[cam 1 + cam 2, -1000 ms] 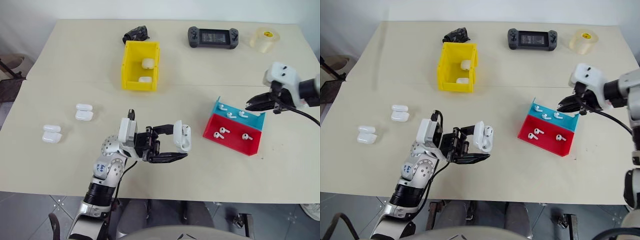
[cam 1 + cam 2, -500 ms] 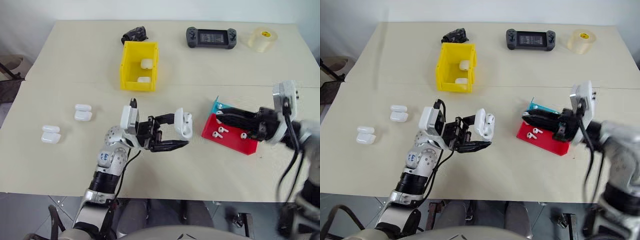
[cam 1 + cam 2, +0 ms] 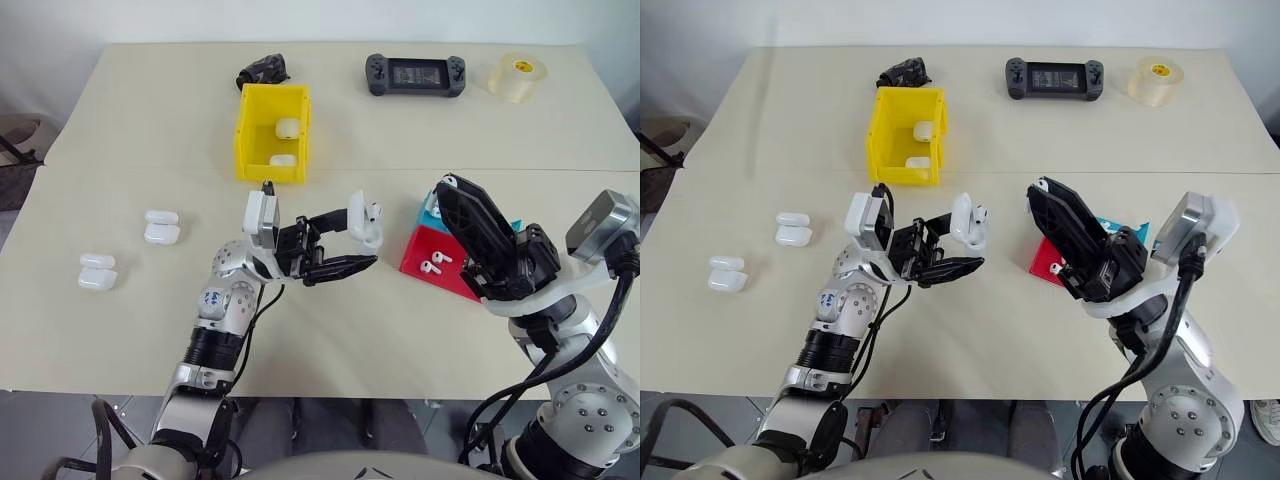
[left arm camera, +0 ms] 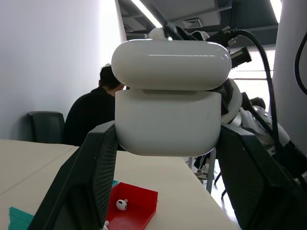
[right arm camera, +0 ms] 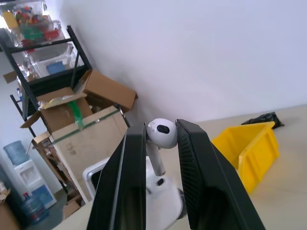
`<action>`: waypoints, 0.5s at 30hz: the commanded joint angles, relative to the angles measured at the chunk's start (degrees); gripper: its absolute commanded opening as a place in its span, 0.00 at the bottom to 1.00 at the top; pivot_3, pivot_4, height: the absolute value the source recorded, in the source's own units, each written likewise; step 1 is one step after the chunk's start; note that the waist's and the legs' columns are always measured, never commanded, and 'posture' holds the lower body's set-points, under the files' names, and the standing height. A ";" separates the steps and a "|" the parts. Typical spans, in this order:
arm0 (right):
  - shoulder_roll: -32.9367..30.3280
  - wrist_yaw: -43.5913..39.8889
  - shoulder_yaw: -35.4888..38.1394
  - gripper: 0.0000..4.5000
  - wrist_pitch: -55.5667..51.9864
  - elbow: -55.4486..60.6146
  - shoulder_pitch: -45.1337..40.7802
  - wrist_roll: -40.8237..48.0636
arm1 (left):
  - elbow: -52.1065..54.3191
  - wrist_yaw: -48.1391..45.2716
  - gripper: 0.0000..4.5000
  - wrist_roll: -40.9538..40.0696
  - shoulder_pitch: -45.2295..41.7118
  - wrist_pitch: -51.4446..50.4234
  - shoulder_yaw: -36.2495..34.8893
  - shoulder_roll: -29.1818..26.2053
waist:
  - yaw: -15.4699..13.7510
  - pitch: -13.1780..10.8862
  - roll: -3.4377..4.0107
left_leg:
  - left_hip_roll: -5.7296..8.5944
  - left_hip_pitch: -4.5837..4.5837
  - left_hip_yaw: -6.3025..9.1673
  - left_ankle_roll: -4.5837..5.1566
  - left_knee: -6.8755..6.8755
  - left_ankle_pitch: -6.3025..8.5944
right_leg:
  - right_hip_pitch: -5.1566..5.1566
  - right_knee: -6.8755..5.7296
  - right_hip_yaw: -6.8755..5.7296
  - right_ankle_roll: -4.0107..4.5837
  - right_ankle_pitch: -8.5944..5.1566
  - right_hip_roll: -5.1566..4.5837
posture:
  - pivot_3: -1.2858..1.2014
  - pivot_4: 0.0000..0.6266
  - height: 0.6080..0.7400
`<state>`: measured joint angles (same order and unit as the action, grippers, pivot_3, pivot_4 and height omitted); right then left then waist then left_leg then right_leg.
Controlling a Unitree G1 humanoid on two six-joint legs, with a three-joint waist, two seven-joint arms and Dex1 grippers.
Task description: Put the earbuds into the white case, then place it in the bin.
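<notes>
At the far left of your head view, 2 spare white cases [image 3: 97, 271] lie on the table [image 3: 120, 110], well apart from everything else. Up in the upper middle stands the bin [image 3: 272, 133], yellow, with 2 more cases inside it, and a dark crumpled object [image 3: 260, 71] just behind it. In the centre, your left gripper [image 3: 350, 245] is raised above the table with its jaws pressed onto the white case [image 3: 364, 221]; your left wrist view shows the case clamped between both fingers [image 4: 88, 182], lid slightly parted from the body. Along the top edge you see a game controller [image 3: 415, 75] and a roll of tape [image 3: 518, 77]. Right of centre, your right gripper [image 5: 160, 139] is lifted in front of the red and blue trays [image 3: 428, 262], and your right wrist view shows its jaws pinching 1 earbud [image 5: 159, 141] by the head, stem hanging between the fingers. 3 earbuds [image 3: 432, 264] lie in the red tray.
</notes>
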<state>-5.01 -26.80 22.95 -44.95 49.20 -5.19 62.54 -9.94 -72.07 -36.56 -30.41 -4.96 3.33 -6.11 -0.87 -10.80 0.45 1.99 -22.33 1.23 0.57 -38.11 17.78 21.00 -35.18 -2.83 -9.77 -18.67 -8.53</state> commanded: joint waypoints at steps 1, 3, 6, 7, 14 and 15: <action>-0.77 0.82 -5.16 0.17 4.74 2.54 1.23 -0.82 | 1.27 0.78 0.61 0.02 -1.23 -0.92 0.29 0.52 | 0.14 0.00 0.00 | 0.00 0.00 -0.04 0.01 0.00 0.00 | 0.03 -0.02 0.04 0.00 0.00 0.00 | 0.52 0.24 1.00; -1.50 0.57 -7.65 0.17 6.75 2.06 1.83 -1.98 | 1.42 1.12 0.61 0.18 -1.48 -1.19 0.35 0.70 | 0.23 0.00 0.00 | 0.01 0.00 -0.06 0.02 0.00 0.00 | 0.04 -0.04 0.07 0.00 0.00 0.00 | 0.52 0.24 1.00; -2.60 -0.35 -11.46 0.17 9.58 0.82 2.53 -4.71 | 2.06 1.52 0.61 0.25 -1.67 -1.59 0.54 1.03 | 0.34 0.00 0.00 | -0.01 -0.01 -0.07 0.02 0.00 0.00 | 0.09 -0.09 0.07 0.01 -0.01 0.00 | 0.52 0.24 1.00; -2.93 -0.69 -12.55 0.17 10.49 0.35 2.82 -5.54 | 2.34 1.63 0.61 0.23 -1.63 -1.73 0.60 1.11 | 0.42 0.00 -0.01 | 0.00 -0.01 -0.08 0.02 0.00 -0.01 | 0.11 -0.11 0.09 0.01 -0.01 0.00 | 0.52 0.24 1.00; -4.67 -1.43 -15.99 0.17 15.65 -2.87 3.83 -7.88 | 4.05 1.69 0.61 -0.28 -1.03 -2.32 0.60 1.39 | 0.83 0.00 -0.01 | -0.01 -0.01 -0.08 0.03 0.00 -0.01 | 0.12 -0.13 0.09 0.02 -0.01 0.00 | 0.52 0.24 1.00; -4.93 -1.56 -16.21 0.17 16.25 -3.38 3.88 -8.03 | 4.29 1.66 0.61 -0.34 -0.97 -2.27 0.57 1.46 | 0.83 0.00 -0.01 | -0.01 -0.01 -0.08 0.03 0.00 -0.01 | 0.12 -0.13 0.09 0.02 -0.01 0.00 | 0.52 0.24 1.00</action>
<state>-9.61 -27.49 7.09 -30.71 45.36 -1.59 54.59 -8.74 -70.57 -36.27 -31.10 -7.45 3.57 -5.10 -0.04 -10.80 0.44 1.98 -22.34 1.14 0.60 -38.11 17.77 21.12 -35.31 -2.73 -9.75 -18.68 -8.53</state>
